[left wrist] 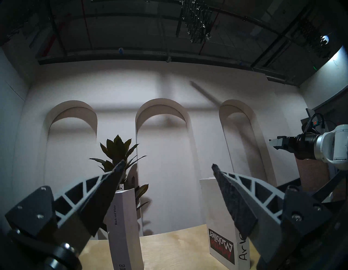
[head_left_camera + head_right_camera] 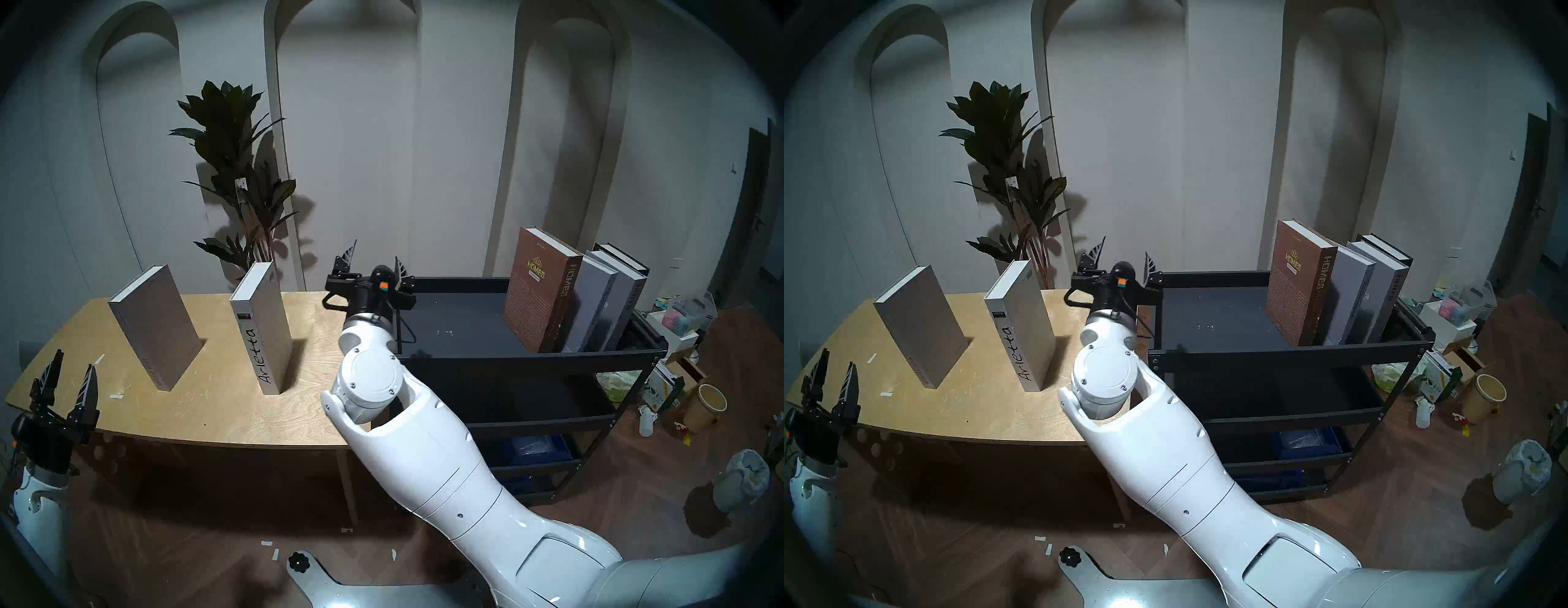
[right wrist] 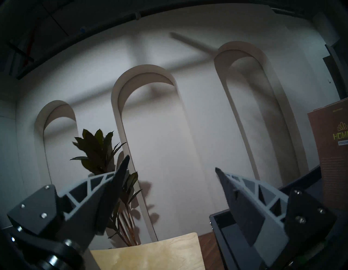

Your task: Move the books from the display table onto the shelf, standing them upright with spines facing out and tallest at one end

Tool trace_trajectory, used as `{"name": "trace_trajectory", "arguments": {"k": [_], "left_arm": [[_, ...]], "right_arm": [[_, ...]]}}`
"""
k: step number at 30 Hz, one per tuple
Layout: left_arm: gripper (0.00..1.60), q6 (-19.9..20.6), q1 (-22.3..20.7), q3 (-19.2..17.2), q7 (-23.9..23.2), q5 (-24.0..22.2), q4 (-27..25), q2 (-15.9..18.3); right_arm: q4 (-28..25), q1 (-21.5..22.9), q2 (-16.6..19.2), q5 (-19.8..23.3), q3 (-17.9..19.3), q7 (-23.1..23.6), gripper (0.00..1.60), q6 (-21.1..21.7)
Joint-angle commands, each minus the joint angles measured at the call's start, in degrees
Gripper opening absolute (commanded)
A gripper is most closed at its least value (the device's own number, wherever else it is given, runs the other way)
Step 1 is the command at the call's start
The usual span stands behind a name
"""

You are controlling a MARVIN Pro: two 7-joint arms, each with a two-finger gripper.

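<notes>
Two books stand upright on the display table [image 2: 212, 407]: a grey one [image 2: 155, 327] at the left and the white "Arletta" [image 2: 263, 327] to its right. On the top level of the black shelf [image 2: 530, 352], several books stand in a row at the right end, with the brown "HOMES" [image 2: 539, 288] leftmost. My left gripper [image 2: 74, 361] is open and empty off the table's front left corner. In the left wrist view it [image 1: 168, 163] points up, towards both table books. My right gripper [image 2: 375, 251] is open and empty, raised where table and shelf meet.
A tall potted plant [image 2: 242, 170] stands behind the table. The shelf's lower levels hold a blue crate [image 2: 534, 446]. On the floor at the right lie a paper tub [image 2: 708, 403], a bagged bin [image 2: 742, 479], boxes and bottles.
</notes>
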Motion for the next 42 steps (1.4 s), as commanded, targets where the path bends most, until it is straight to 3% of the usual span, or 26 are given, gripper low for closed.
{"name": "trace_trajectory", "arguments": {"k": [1,7,20,29,37,42], "left_arm": [[1.60,0.0,-0.6,-0.9,-1.2,-1.1,0.0,0.5],[1.60,0.2,-0.2,-1.6,-2.9,-1.6,0.3,0.7],[1.60,0.5,0.7,-3.3,-5.8,-1.9,1.5,1.1],[1.60,0.6,0.6,-3.4,-6.6,-2.3,1.8,1.2],[1.60,0.7,0.5,-3.4,-7.1,-2.5,1.9,1.2],[1.60,0.7,0.4,-3.4,-7.3,-2.7,2.0,1.2]], "right_arm": [[5.5,5.3,-3.6,1.4,-7.4,-1.5,1.60,-2.8],[9.6,7.6,-5.4,3.7,-11.3,-3.3,1.60,-5.3],[17.2,11.6,-9.1,7.2,-15.9,-6.4,1.60,-10.0],[18.1,13.5,-10.4,7.8,-20.1,-8.7,1.60,-11.2],[17.7,14.8,-10.8,9.1,-25.9,-11.5,1.60,-12.0],[21.2,16.6,-12.9,9.7,-27.0,-14.0,1.60,-12.9]]}}
